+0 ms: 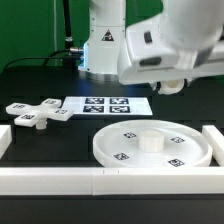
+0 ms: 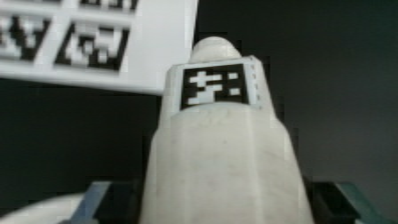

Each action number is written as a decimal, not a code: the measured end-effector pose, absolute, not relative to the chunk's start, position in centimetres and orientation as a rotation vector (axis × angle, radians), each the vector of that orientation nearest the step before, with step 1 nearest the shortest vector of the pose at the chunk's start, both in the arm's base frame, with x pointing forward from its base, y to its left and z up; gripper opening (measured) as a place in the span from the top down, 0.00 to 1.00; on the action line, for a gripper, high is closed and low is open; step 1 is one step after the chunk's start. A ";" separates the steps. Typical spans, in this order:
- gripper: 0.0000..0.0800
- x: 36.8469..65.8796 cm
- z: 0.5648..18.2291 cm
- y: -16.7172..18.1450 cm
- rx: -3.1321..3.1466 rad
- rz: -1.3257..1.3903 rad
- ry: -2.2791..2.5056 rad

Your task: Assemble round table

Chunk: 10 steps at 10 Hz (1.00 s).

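Observation:
In the wrist view my gripper (image 2: 214, 208) is shut on the white cylinder leg (image 2: 214, 150), which fills the gap between my two dark fingers (image 2: 98, 200) and carries a square tag near its far end. In the exterior view my gripper (image 1: 170, 86) hangs high at the right, above the table, and the leg shows under the gripper. The large round rimmed disc (image 1: 110, 150) lies flat at the front with a short white hub (image 1: 150, 140) at its centre. The cross-shaped piece (image 1: 40, 112) lies at the exterior view's left.
The marker board (image 1: 105, 104) lies between the cross piece and the robot base; it also shows in the wrist view (image 2: 89, 35). Long white border blocks run along the front (image 1: 100, 181) and the right side (image 1: 214, 140).

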State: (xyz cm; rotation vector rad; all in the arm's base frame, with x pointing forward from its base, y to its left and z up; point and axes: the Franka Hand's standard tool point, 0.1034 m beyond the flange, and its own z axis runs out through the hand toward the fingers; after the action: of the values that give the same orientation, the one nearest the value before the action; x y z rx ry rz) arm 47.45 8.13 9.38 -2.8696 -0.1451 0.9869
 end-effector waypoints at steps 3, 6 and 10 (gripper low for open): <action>0.49 51.3 12.1 7.7 -2.936 0.702 -0.198; 0.49 52.0 11.9 7.3 -3.013 0.373 -0.179; 0.49 55.3 12.0 5.9 -3.052 -0.140 -0.352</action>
State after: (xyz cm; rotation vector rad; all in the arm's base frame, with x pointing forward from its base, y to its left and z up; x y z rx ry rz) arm 55.27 5.92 12.05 -3.0517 -0.3524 -0.1403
